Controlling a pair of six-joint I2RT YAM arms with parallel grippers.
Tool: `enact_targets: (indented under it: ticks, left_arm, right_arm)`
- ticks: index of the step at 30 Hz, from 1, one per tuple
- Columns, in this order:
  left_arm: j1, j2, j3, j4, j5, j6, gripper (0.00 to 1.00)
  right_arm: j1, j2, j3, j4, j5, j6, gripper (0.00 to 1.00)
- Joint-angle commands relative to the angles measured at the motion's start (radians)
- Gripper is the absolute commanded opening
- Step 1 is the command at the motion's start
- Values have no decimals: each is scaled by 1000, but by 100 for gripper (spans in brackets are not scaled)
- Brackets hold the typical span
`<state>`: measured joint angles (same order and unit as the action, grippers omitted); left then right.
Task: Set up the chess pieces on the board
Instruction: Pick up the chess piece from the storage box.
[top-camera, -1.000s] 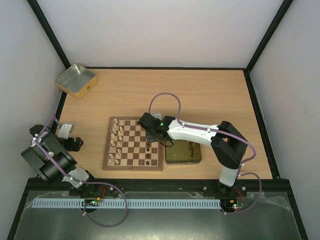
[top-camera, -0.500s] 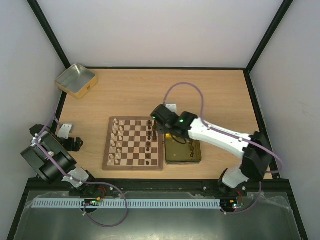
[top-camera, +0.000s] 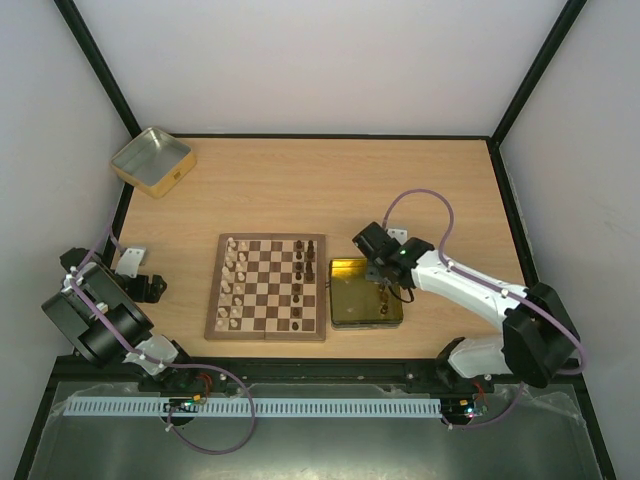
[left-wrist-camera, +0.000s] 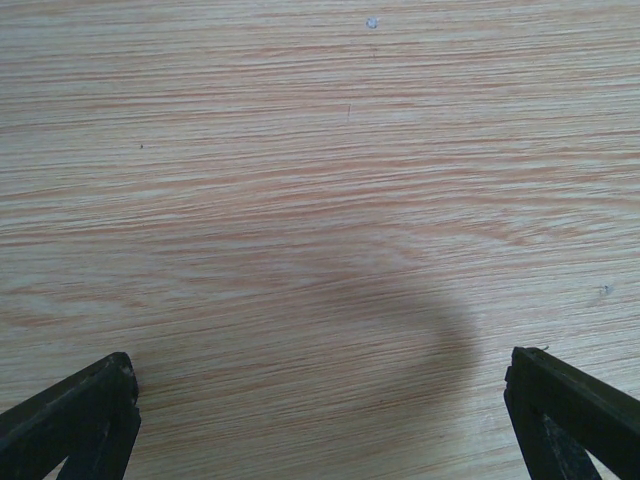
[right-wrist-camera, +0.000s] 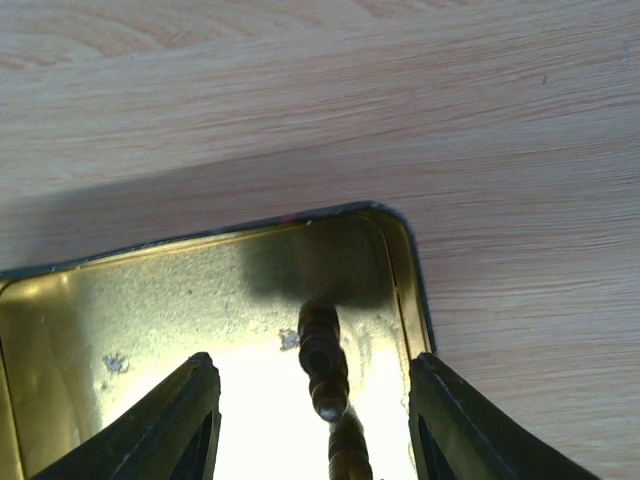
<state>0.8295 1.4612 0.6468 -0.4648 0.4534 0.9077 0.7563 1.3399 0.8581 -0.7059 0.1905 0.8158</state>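
Right claw (right-wrist-camera: 312, 420) moved off board (top-camera: 265, 336) to gold tin (top-camera: 340, 322) corner; jaws apart.

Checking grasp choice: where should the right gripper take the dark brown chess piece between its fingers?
Likely its narrow middle, from above: the dark brown chess piece runs lengthwise between the right gripper's open fingers; the yellow-gold tin's wall blocks side approaches.

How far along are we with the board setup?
Done: pale pieces look set along the board's left side. In hand: right gripper open astride a dark piece in the yellow tin. Left: gaps in the dark rows; more dark pieces lie in the tin.
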Motion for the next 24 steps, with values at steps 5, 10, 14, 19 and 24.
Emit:
enact_targets:
  ticks: [5, 10, 14, 19, 24]
  left_arm:
    - [-5, 44, -59, -130, -66, -32, 99]
    - [-5, 46, -61, -126, -66, -35, 99]
    - [-5, 47, -61, -126, -64, -37, 99]
    - [-5, 46, -60, -126, -62, -39, 99]
    - [-6, 48, -61, -125, -61, -39, 99]
  right_arm:
    - [-64, -29, -66, 79, -42, -13, 46]
    - [-76, -20, -98, 117, -65, -20, 42]
    - [-83, -9, -101, 136, -69, -27, 37]
    - [-84, 10, -105, 152, -77, -33, 31]
    - [-84, 35, -110, 168, -86, -37, 28]
